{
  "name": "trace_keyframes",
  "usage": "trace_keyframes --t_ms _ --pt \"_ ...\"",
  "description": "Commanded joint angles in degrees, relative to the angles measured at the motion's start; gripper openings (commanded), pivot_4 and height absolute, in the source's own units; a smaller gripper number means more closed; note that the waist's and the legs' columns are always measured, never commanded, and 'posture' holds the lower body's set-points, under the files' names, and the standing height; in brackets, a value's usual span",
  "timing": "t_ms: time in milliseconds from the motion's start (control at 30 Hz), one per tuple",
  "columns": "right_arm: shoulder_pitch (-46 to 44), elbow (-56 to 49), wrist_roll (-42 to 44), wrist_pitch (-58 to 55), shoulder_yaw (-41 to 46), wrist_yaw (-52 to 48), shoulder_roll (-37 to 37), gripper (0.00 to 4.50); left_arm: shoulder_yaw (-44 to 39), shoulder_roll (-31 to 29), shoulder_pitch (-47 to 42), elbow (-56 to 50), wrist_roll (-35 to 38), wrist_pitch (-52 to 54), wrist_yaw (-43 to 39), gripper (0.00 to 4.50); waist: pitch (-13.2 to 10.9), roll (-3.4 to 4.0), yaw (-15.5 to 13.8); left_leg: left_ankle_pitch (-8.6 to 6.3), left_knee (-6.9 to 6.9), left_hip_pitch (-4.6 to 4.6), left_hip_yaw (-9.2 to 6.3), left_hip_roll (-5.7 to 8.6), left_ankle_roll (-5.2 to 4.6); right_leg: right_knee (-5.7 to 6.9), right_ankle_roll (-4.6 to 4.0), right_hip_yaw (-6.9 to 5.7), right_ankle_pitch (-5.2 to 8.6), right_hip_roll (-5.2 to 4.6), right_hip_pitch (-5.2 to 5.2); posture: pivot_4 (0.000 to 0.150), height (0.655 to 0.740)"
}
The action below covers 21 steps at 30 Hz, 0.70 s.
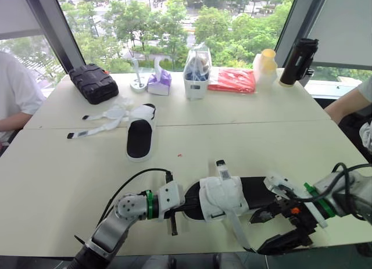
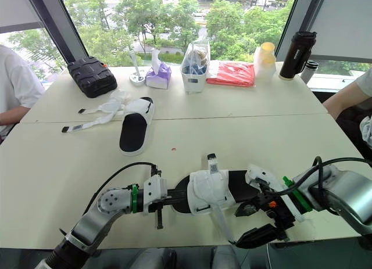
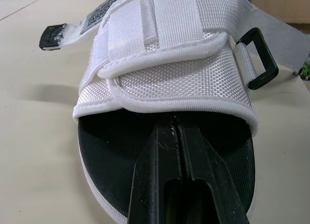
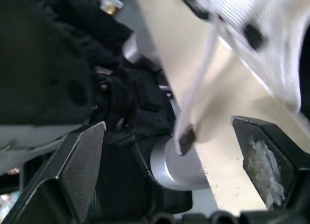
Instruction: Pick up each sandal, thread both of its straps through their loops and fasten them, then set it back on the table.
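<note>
**A:** How should this threading go?

**B:** Close the right hand point(image 1: 278, 228) on the thin loose white strap point(image 4: 186, 137). Its fingers are spread wide now, and the strap dangles between them. I'd pinch near the dark tip, so the strap can be steered to the black rectangular loop point(image 3: 266, 52) without twisting. The left hand point(image 3: 175, 132) should hold steady — its fingers are pressed together with nothing between them, lying on the footbed.

**A:** And the sandal itself?

**B:** The white-strapped sandal with a black footbed point(image 1: 224, 196) lies at the near edge of the pale desk point(image 1: 58, 182), between the two hands. Its wide woven band is folded over, and one strap trails toward the edge. The second matching sandal point(image 1: 139, 138) sits farther back — its straps are splayed loose.
</note>
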<state>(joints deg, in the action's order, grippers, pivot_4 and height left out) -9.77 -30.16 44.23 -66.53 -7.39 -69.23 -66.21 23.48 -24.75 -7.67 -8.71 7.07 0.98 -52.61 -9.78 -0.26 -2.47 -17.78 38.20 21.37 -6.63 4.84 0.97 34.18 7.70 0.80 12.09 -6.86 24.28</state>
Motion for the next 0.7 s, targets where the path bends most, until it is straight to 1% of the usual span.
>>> trace_keyframes --t_ms 33,100,167,233,333,367,400,433,533,567,600,700 --pt "-0.31 -1.68 1.46 -3.78 -0.84 5.92 4.16 4.48 2.97 -0.02 0.13 2.41 -3.27 0.47 -0.29 0.0 0.02 -0.03 -0.04 0.0 0.01 0.0 0.0 0.03 0.0 0.0 0.0 0.01 0.0 -0.02 0.0 0.15 0.74" --pt "-0.24 -1.94 1.44 -5.34 -1.65 9.13 7.33 4.48 3.29 0.03 -0.24 2.77 -3.75 0.14 -0.41 0.0 0.05 -0.07 -0.13 0.0 0.02 0.0 -0.03 0.04 0.0 -0.01 0.0 0.01 -0.01 -0.02 -0.04 0.15 0.74" --pt "-0.15 -2.21 0.63 -5.66 -2.29 11.01 8.55 4.48 3.4 0.16 -0.47 2.94 -4.11 0.1 -0.38 0.0 0.08 -0.06 -0.11 0.0 0.04 -0.01 -0.04 0.09 -0.01 0.0 0.0 0.02 -0.01 -0.03 -0.06 0.15 0.74" --pt "-0.76 -1.69 0.74 -7.03 -2.48 13.52 10.96 4.48 3.26 0.27 -0.63 3.24 -4.24 0.07 -0.37 0.0 0.27 -0.26 0.02 0.0 0.03 -0.04 -0.05 0.09 -0.01 -0.01 0.01 0.02 -0.01 -0.03 -0.09 0.15 0.74" --pt "-0.84 -2.36 1.02 -7.24 -2.52 15.0 12.57 3.68 3.28 0.59 -0.76 3.44 -4.53 0.17 -0.11 0.0 0.49 -0.34 0.09 0.0 0.03 -0.09 -0.07 0.03 0.0 0.0 0.0 0.0 -0.01 0.02 -0.14 0.15 0.74" --pt "-0.74 -2.38 1.19 -7.39 -2.28 15.49 12.85 3.24 3.38 0.76 -0.8 3.42 -4.65 0.24 -0.01 0.0 0.51 -0.31 0.06 0.0 0.03 -0.11 -0.06 0.04 -0.01 0.0 0.0 0.0 -0.01 0.02 -0.16 0.15 0.74" --pt "-0.81 -2.47 1.2 -7.36 -2.13 16.09 13.06 2.65 3.42 0.88 -0.81 3.42 -4.74 0.26 0.09 0.0 0.52 -0.3 0.03 0.0 0.03 -0.11 -0.06 0.04 -0.01 0.0 0.01 0.0 -0.01 0.02 -0.17 0.15 0.74" --pt "-1.04 -2.58 1.58 -7.4 -1.65 16.33 13.05 2.22 3.44 1.06 -0.82 3.4 -4.78 0.32 0.28 0.0 0.52 -0.3 0.02 0.0 0.03 -0.11 -0.07 0.05 -0.01 0.0 0.01 0.0 -0.01 0.02 -0.17 0.15 0.74" --pt "-2.4 -1.9 3.03 -8.83 -0.08 17.33 13.65 0.64 3.4 1.44 -0.87 3.64 -4.82 0.52 0.69 0.0 0.52 -0.29 0.07 0.01 0.03 -0.1 -0.07 0.08 -0.01 -0.01 0.01 0.01 -0.02 0.01 -0.17 0.15 0.74" --pt "-2.66 -2.01 3.4 -8.93 0.05 17.08 13.34 0.2 3.46 1.51 -0.94 3.72 -4.87 0.5 0.69 0.0 0.53 -0.28 0.04 0.01 0.03 -0.1 -0.07 0.08 -0.01 -0.01 0.01 0.01 -0.02 0.01 -0.17 0.15 0.74" --pt "-2.96 -2.3 3.9 -9.25 0.18 16.95 13.11 0.09 3.44 1.6 -0.96 3.75 -4.85 0.56 0.74 0.0 0.53 -0.28 0.02 0.01 0.03 -0.1 -0.07 0.09 -0.01 -0.01 0.01 0.02 -0.02 0.01 -0.17 0.15 0.74" --pt "-3.78 -4.04 6.05 -9.52 1.62 15.5 11.95 0.09 3.36 1.78 -0.91 3.84 -4.91 0.66 0.76 0.0 0.53 -0.27 0.0 0.01 0.03 -0.09 -0.08 0.09 -0.01 -0.01 0.01 0.01 -0.02 0.01 -0.18 0.15 0.74"
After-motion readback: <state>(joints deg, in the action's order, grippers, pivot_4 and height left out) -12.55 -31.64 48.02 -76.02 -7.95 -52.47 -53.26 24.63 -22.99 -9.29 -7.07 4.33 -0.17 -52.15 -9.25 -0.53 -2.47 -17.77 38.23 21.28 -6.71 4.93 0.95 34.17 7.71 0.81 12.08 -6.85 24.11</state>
